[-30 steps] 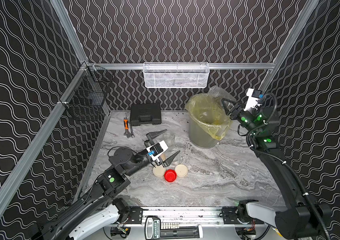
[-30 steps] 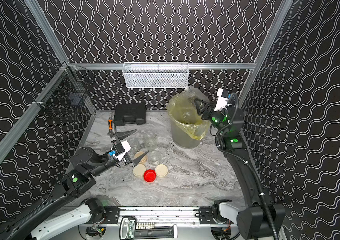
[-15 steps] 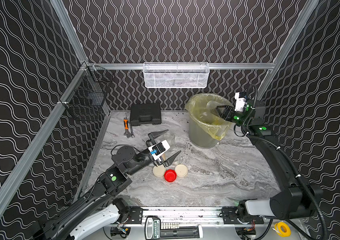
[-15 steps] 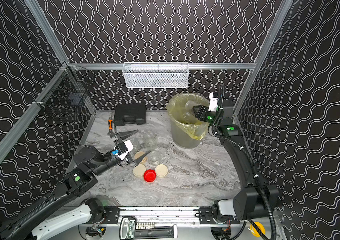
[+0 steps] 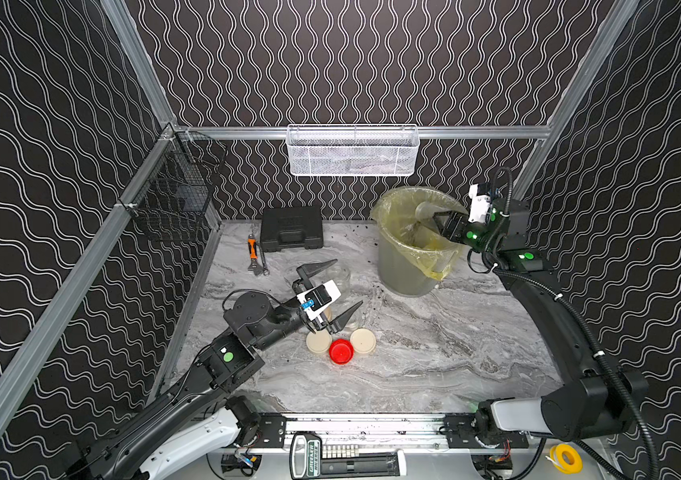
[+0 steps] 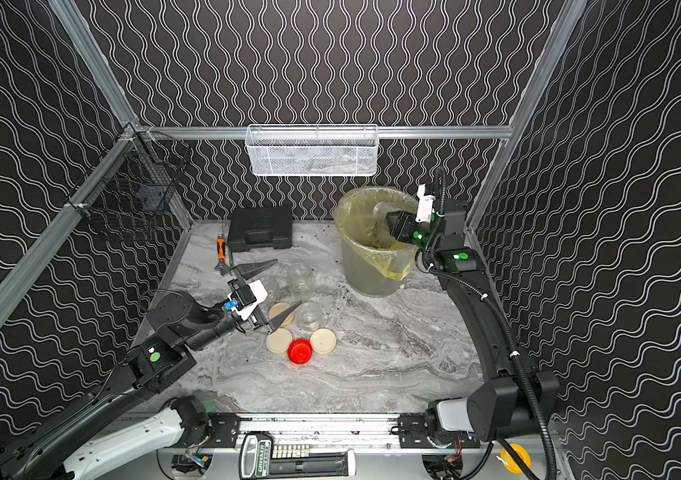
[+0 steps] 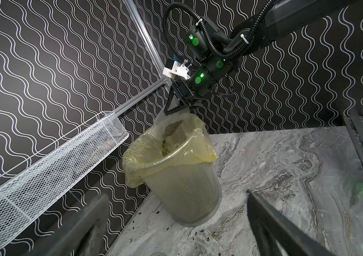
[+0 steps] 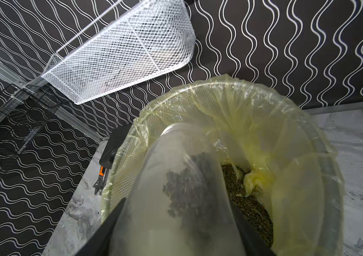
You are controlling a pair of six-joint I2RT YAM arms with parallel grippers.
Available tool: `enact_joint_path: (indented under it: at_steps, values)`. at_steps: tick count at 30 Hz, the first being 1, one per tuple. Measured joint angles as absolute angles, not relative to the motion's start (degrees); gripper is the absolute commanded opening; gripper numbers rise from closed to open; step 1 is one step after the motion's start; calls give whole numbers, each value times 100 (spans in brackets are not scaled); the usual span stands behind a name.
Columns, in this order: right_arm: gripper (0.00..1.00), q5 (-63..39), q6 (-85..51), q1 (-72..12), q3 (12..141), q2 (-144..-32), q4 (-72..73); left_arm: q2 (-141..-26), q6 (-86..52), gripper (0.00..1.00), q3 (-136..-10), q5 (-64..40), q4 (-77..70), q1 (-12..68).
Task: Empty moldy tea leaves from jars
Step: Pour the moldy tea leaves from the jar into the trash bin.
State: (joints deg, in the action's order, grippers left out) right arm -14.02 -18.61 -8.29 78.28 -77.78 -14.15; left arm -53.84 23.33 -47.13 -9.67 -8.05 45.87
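Looks like a lab robot cell: black wavy-lined wall panels [image 5: 351,62], silver aluminium frame rails [image 5: 230,132], grey marble-patterned tabletop [image 5: 434,357].

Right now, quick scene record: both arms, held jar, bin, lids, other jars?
right gripper: shut on held jar, over the bin
held jar: lidless, tilted mouth-first into the bin, tea leaves inside
bin: yellow bag liner, dumped leaves at bottom
left gripper: jaws open, empty, above table jars
lids: cream lids beside red lid, loose on table
table jars: two seen clearly, open, upright
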Motion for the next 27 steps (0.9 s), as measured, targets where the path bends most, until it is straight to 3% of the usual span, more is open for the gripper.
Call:
enact_joint_path:
  at_steps: [18, 27]
  values:
    - [41, -1610, -2272, -840, 6569, -6294, 301, -5352, 2434, 99, -4637, -1033, -812, 4587]
    - [43, -1632, -1763, -972, 8412, -7655, -1369, -5376, 2440, 99, -4637, -1033, -808, 4587]
